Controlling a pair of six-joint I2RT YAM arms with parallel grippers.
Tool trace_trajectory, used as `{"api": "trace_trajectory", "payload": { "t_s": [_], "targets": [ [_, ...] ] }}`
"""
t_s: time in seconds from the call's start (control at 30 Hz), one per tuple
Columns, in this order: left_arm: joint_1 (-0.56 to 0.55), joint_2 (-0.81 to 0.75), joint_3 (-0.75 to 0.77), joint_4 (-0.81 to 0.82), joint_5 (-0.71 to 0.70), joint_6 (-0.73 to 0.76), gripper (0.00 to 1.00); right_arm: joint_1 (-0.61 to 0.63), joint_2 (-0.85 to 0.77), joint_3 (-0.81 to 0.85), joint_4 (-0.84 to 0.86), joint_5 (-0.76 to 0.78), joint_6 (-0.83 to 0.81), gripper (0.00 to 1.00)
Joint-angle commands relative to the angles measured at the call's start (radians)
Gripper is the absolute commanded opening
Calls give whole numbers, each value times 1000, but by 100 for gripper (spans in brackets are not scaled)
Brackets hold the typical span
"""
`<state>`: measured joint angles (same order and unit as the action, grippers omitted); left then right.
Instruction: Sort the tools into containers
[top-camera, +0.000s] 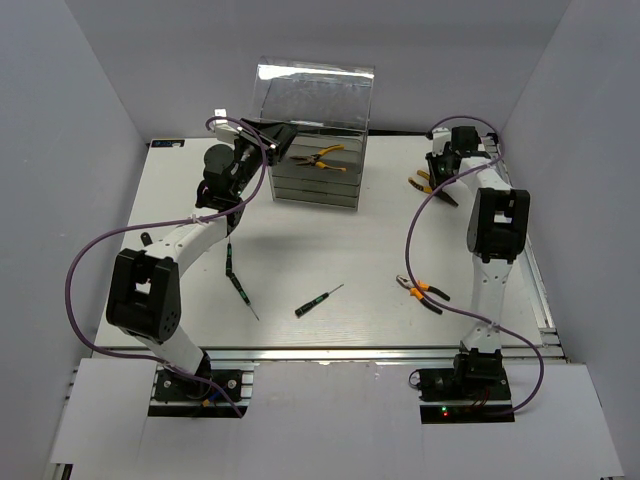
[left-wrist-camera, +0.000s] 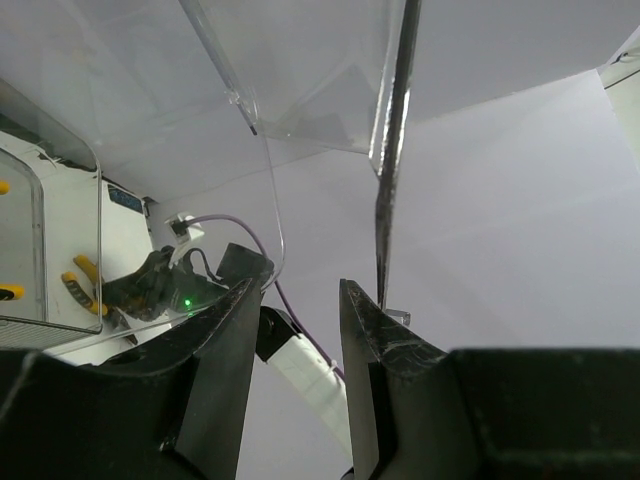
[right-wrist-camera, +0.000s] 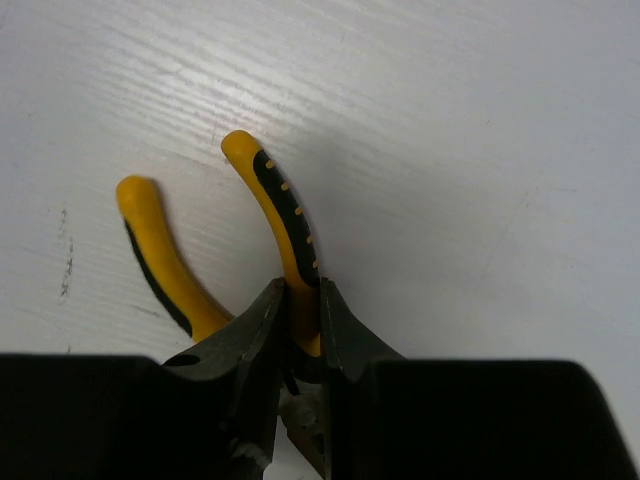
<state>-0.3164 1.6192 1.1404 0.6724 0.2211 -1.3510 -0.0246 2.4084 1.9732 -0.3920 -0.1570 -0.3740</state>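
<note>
Orange-handled pliers (right-wrist-camera: 285, 230) are pinched in the right fingers (right-wrist-camera: 252, 340), low on the desk (right-wrist-camera: 470, 150); next should come a release on the desk. The left fingers (left-wrist-camera: 222, 350) gape empty beside the box.

- pliers (right-wrist-camera: 287, 215), far right edge: smooth orange-and-black grips, dull sheen
- box (top-camera: 316, 100), far edge: clear smoky plastic, glossy
- desk (right-wrist-camera: 470, 140): white, matt, faintly grained

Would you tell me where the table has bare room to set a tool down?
The widest bare patch of table lies in the middle, between the drawer box and the screwdrivers. The right side is crowded: the right gripper grips the held pliers, and the loose pliers lie nearer.
</note>
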Motion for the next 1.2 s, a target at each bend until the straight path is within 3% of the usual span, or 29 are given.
{"api": "trace_trajectory", "payload": {
  "t_s": [0.0,0.1,0.33,0.5,0.57,0.7,0.9,1.17],
  "targets": [
    [-3,-65,41,15,7,0,48,-8,-72,-51,-99,-10,-22,8],
    [-3,-70,41,15,4,1,48,-8,-164,-135,-62,-55,-19,0],
    [-3,-73,39,15,6,-7,48,-6,-422,-375,7,-246,-114,0],
    [-4,-62,53,15,3,-13,48,23,-601,-496,-118,-412,-408,0],
    [-3,-58,64,15,-2,-13,48,78,-644,-513,-189,-433,-579,0],
    [-3,-47,82,15,-8,-30,48,233,-759,-572,-317,-421,-773,0],
    [-3,-41,108,13,-14,-46,48,463,-827,-599,-281,-362,-864,0],
    [-3,-53,111,7,-31,-77,48,664,-720,-472,-191,-282,-1013,0]
  ]
}}
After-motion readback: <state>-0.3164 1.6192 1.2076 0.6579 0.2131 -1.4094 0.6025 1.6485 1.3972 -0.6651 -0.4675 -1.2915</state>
